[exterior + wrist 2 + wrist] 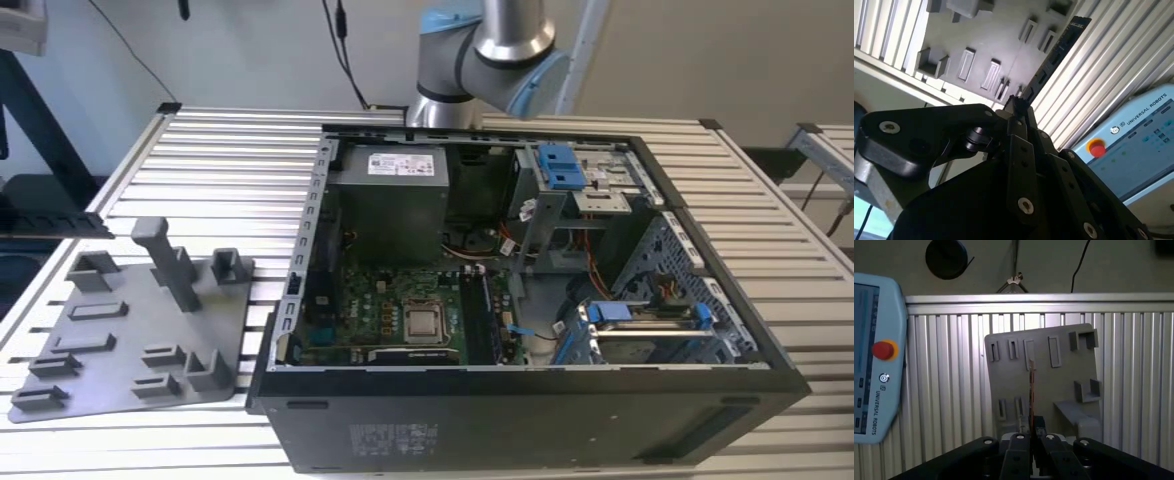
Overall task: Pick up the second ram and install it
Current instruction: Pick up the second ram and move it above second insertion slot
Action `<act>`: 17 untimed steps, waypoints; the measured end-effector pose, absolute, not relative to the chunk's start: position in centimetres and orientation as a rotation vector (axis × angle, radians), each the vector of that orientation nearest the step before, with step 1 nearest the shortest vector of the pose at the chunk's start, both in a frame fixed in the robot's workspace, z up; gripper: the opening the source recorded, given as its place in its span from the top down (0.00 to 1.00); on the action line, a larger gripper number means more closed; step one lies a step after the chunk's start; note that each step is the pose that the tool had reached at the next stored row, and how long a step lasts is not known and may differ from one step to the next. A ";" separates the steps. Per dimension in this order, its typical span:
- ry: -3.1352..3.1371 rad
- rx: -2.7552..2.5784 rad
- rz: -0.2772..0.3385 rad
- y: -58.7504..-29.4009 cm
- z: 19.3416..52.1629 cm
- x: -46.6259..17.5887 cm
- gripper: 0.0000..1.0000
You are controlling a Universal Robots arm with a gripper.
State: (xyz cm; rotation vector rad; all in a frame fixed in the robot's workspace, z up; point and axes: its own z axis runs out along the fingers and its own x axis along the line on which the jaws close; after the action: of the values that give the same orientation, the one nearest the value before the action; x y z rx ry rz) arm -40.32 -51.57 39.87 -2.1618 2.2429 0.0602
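The black claw pinches one end of the second ram, its fingers pressed onto the stick. The first wrist view shows the stick edge-on against the grey holder tray on the slatted surface, a teach pendant near the tray. The exterior view adds an open computer case just beside the tray, green motherboard inside.

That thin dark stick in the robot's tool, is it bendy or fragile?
Probably stiff: in the second wrist view the second ram juts straight from the tool without sagging. Likely light, as a pinch at one end holds it. Its edge looks very thin, so sideways knocks might damage it.
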 end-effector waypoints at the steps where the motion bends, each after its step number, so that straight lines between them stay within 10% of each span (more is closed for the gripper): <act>1: 2.243 -2.162 0.060 -51.6 39.9 -40.1 0.85; 17: 2.244 -2.163 0.062 -51.6 39.9 -35.3 0.85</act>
State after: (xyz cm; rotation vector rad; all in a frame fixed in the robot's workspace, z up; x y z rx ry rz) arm -35.34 -51.56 39.87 -2.1625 2.2439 0.0623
